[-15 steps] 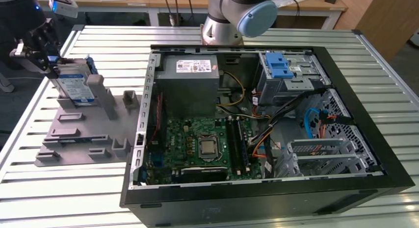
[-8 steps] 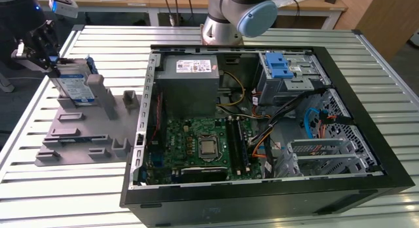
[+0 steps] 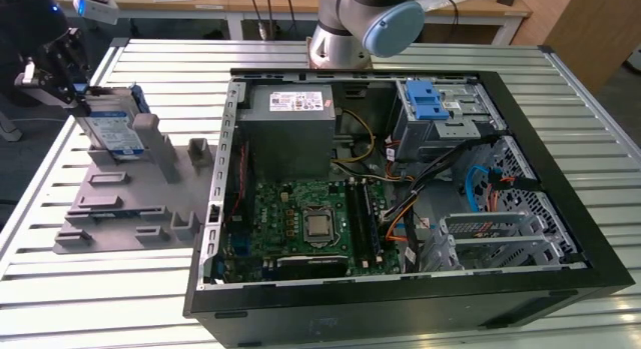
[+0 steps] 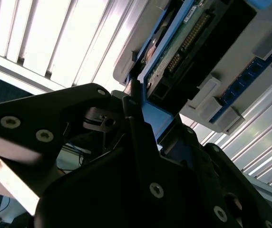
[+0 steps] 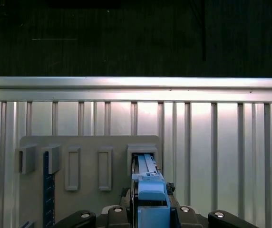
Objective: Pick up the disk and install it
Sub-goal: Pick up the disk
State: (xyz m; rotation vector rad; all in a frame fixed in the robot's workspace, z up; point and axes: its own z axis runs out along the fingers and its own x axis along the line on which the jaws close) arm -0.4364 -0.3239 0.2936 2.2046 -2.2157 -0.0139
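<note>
From the exterior view, the gripper (image 3: 78, 94) sits at ten o'clock of the open computer case (image 3: 593, 236). It is clamped on the disk (image 3: 112, 130), which stands upright in a grey fixture (image 3: 115, 210) on the slatted table (image 3: 100, 304).

In the second wrist view, black fingers (image 4: 135, 126) pinch the disk's (image 4: 193, 42) blue carrier edge.

In the first wrist view, that blue edge sits between the jaws, over the fixture's slot (image 5: 143, 154).

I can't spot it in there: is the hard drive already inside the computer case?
No, the disk stands upright in the grey holder outside the computer case.
</note>
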